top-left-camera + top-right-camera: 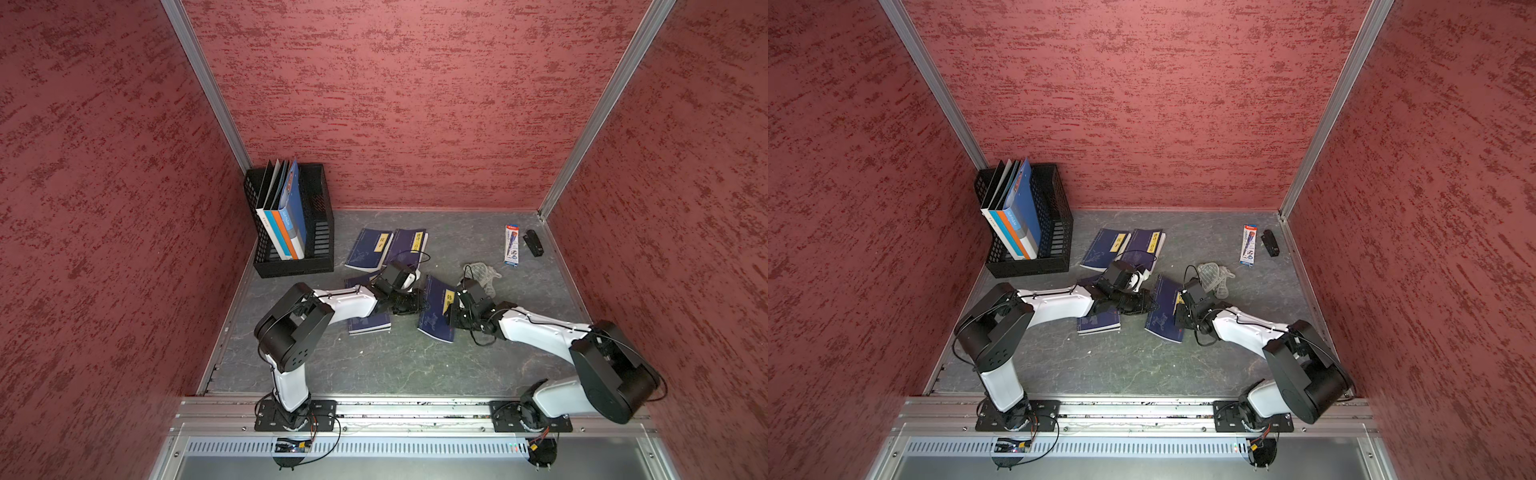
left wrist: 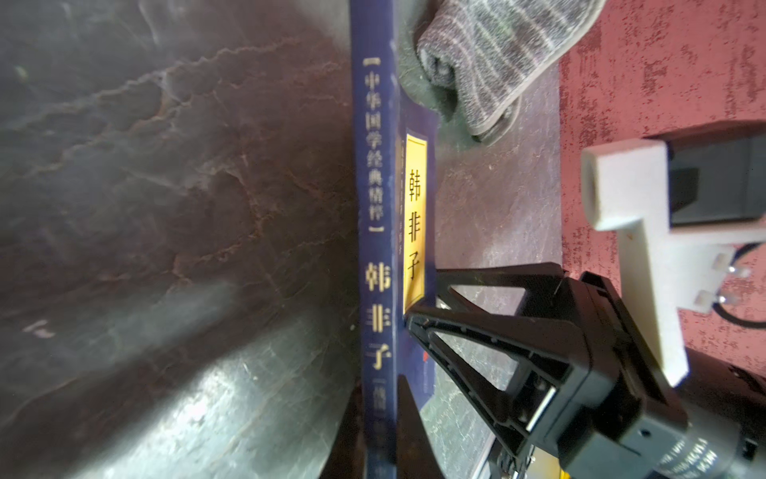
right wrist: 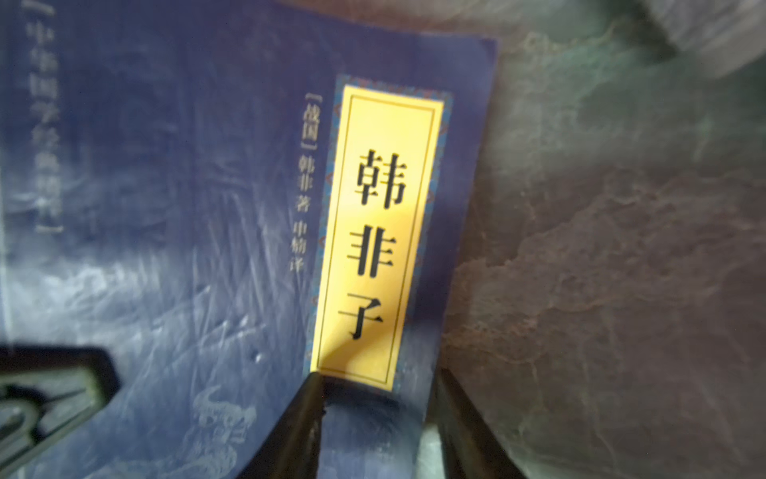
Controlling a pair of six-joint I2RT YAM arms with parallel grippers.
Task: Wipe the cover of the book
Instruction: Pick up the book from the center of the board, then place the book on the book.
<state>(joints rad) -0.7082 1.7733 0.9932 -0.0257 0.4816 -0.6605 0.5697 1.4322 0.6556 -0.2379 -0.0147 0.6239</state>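
At mid-table, left gripper point(image 2: 380, 387) clamps the book point(image 3: 166, 207) (spine side); right gripper point(image 3: 377, 375) gapes astride its edge.

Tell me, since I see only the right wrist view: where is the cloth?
Observer: The cloth lies loose on the table beside the right gripper; neither gripper holds it.
Operator: What is the left gripper doing?
Observer: The left gripper is shut on the spine of the book.
Operator: Any other books around?
Observer: Yes, two blue books lie side by side next to the black file rack.
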